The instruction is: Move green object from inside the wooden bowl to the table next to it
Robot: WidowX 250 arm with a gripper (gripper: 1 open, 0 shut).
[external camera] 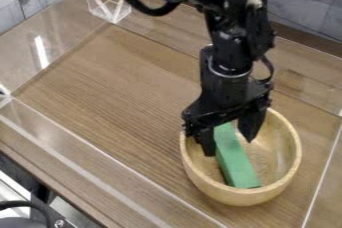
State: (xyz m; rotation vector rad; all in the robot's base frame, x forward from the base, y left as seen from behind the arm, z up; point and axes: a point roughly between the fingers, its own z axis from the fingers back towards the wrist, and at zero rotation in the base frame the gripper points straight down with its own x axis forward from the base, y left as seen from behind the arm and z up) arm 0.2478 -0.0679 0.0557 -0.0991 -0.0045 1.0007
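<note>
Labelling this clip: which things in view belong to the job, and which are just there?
Job:
- small flat bright-green rectangular block
- round light-tan wooden bowl
- brown wood-grain tabletop
- black gripper, open

Just there:
- clear acrylic walls
- clear stand, far corner

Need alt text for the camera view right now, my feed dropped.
A black robot gripper, jaws open and pointing down, straddles a flat bright-green rectangular block lying inside a round light-tan wooden bowl. The bowl sits on a brown wood-grain table.

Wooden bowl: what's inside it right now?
The wooden bowl holds the green object, lying flat. The open gripper reaches in, fingers either side of its far end, which they partly cover.
</note>
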